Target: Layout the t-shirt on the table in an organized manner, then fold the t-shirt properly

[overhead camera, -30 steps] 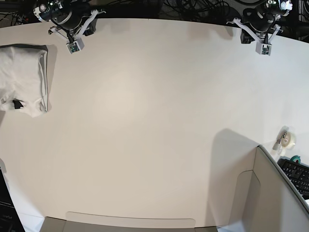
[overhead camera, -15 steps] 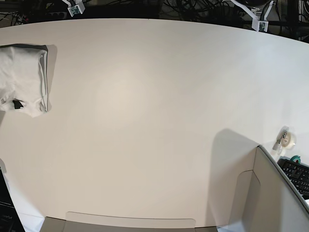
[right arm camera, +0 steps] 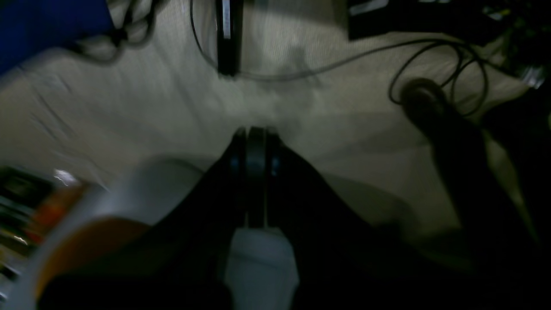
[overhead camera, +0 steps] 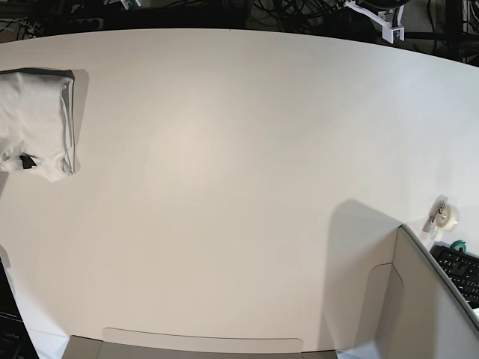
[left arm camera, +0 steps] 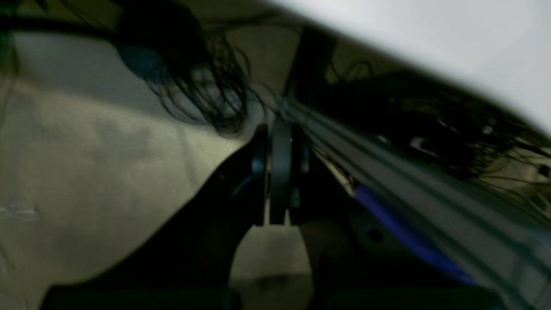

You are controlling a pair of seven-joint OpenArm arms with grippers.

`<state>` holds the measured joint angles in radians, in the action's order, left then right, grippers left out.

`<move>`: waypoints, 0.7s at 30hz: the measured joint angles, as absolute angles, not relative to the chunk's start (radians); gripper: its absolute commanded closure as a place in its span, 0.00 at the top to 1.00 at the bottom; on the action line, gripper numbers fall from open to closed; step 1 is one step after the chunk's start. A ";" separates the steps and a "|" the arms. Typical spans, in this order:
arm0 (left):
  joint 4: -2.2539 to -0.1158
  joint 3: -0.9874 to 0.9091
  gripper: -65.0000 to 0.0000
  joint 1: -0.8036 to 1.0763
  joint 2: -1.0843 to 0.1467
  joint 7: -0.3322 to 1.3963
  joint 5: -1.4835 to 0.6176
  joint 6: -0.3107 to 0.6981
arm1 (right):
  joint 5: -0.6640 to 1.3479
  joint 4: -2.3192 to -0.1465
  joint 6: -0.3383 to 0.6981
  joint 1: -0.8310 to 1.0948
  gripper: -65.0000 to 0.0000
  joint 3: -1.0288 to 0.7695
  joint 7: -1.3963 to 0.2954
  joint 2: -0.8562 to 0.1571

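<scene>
The white table (overhead camera: 247,187) lies bare save the t-shirt (overhead camera: 36,123) folded at its left edge and a few things at its right, both hands — left hand (left arm camera: 275,189), right hand (right arm camera: 254,181) — clenched empty beyond the far rim, so a nudge could spill the overhanging bundle.

We see little of the robot from the base view: only the white, angular tip of the left hand (overhead camera: 389,30) at the top edge, with a small square end piece, and a sliver of the right hand. In the left wrist view that left hand (left arm camera: 277,172) shows as 2 black fingers (left arm camera: 282,172) with rounded, dark grey pads, widening down into a black body. In the right wrist view the right hand (right arm camera: 254,172) looks alike: 2 black fingers (right arm camera: 256,181) with flat grey pads, and a pale grey block (right arm camera: 260,262) below them. Both views are dim and blurred.
</scene>
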<state>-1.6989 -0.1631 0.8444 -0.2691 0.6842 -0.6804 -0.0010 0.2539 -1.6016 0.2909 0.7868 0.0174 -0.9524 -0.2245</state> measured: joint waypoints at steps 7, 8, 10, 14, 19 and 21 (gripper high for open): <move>-1.307 0.036 0.00 0.765 -0.271 0.398 -0.686 0.004 | 0.068 -1.431 0.295 0.755 0.00 0.095 -0.807 -0.166; -1.246 0.070 0.00 0.753 -0.270 0.331 -0.685 0.005 | 0.060 -1.390 0.288 0.739 0.00 0.093 -0.797 -0.161; -1.132 0.128 0.00 0.718 -0.270 0.231 -0.686 -0.001 | 0.066 -1.297 0.288 0.697 0.00 0.089 -0.759 -0.160; -0.921 0.241 0.00 0.621 -0.271 0.093 -0.685 -0.002 | 0.066 -1.139 0.287 0.604 0.00 0.090 -0.743 -0.152; -0.696 0.394 0.00 0.490 -0.252 -0.035 -0.689 0.003 | 0.068 -1.001 0.288 0.523 0.00 0.089 -0.744 -0.132; -0.627 0.443 0.00 0.456 -0.245 -0.094 -0.688 0.010 | 0.077 -0.933 0.289 0.477 0.00 0.089 -0.748 -0.128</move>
